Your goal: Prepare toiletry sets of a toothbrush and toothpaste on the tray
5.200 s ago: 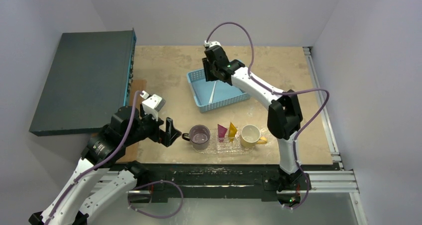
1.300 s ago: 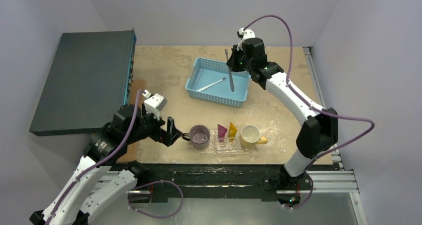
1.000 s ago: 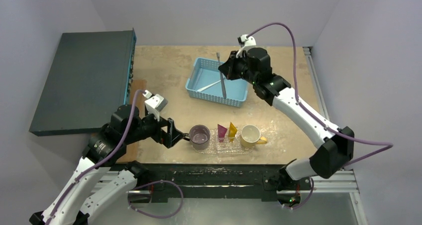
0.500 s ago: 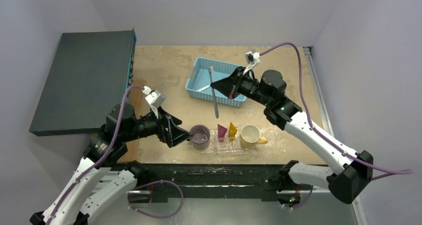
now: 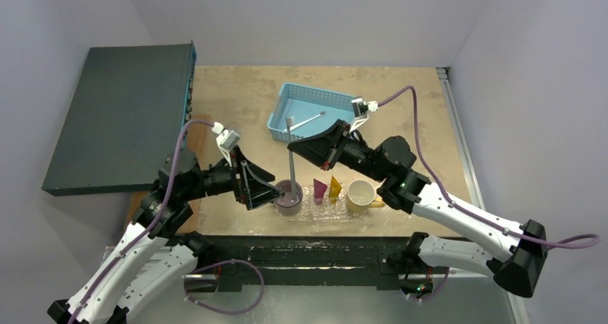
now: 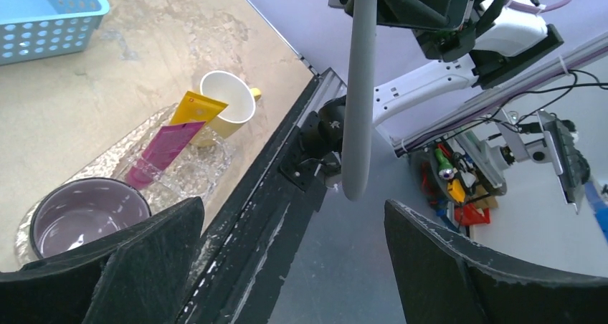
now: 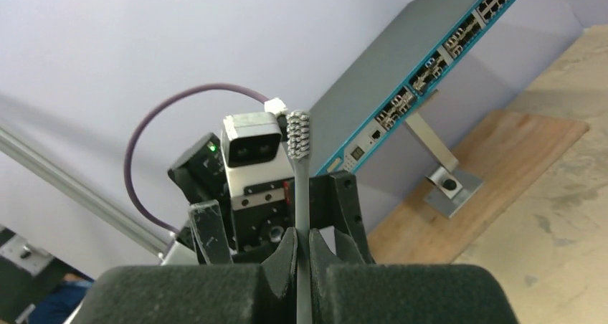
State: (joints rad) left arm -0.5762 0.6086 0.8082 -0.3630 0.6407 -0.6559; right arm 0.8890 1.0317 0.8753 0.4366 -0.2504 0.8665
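Our right gripper (image 5: 291,145) has swung away from the light-blue slatted plastic basket (image 5: 319,92) and now hangs high over the middle of the table. It is clamped tight on a thin grey toothbrush (image 5: 290,129). The brush is held roughly level, bristles toward the back, with its handle end hanging above the purple ceramic mug (image 5: 289,195). The right wrist view shows the jaws pinched on the stem (image 7: 301,173).

Our left gripper (image 5: 274,184) has moved in beside that mug with its fingers spread wide and nothing between them. We cannot tell whether it touches the mug.

The flat clear crinkled tray (image 5: 315,211) holds the purple mug, the magenta-pink squeeze tube (image 5: 320,189), the yellow-orange squeeze tube (image 5: 335,186) and the yellow mug (image 5: 361,193). The second, pale toothbrush (image 5: 310,120) lies in the basket.

We judge the first brush is about to be handed to our left gripper. After that, one more toothbrush would still have to come over.
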